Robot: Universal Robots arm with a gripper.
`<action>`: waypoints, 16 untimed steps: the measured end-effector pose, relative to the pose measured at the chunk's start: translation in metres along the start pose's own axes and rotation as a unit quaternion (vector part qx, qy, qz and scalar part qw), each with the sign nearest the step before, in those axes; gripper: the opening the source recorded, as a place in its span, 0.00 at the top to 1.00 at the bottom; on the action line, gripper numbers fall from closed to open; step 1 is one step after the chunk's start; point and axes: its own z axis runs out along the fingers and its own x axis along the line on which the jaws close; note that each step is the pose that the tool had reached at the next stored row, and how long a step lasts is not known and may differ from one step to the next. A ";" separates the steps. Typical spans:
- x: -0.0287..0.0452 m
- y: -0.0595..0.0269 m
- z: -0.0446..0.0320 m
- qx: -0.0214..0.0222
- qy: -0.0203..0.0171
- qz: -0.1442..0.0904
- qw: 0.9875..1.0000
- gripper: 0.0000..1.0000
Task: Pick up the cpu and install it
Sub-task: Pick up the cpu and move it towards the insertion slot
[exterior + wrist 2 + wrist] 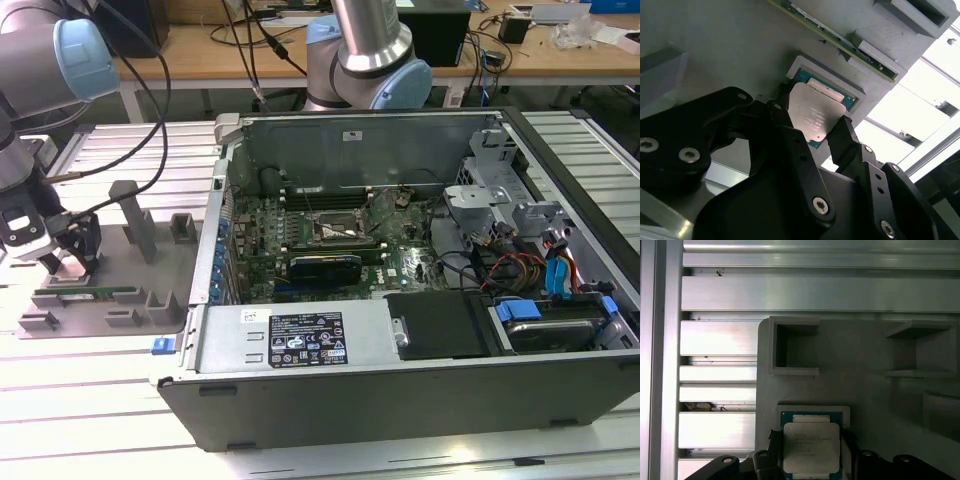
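While over the grey tray (pixel 160 272), gripper (pixel 812 121) tight on cpu (pixel 815 112), memory stick (pixel 840 42) alongside

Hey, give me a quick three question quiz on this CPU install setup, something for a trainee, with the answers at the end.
1. True or false: the cpu already sits inside the computer case.
2. The gripper is nearest to: A the cpu, B the power supply, C the blue cables.
3. In the exterior view, on which side of the computer case does the grey fixture tray lie?
Key: 1 false, it is at a pocket of the grey fixture tray, outside the computer case; 2 A; 3 the exterior view's left.
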 end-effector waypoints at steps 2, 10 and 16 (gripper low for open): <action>-0.0001 0.0001 -0.0005 0.000 0.000 0.000 1.000 0.45; -0.0003 0.0008 -0.0184 0.000 0.000 0.000 1.000 0.45; -0.0004 0.0013 -0.0293 0.000 0.000 0.000 1.000 0.45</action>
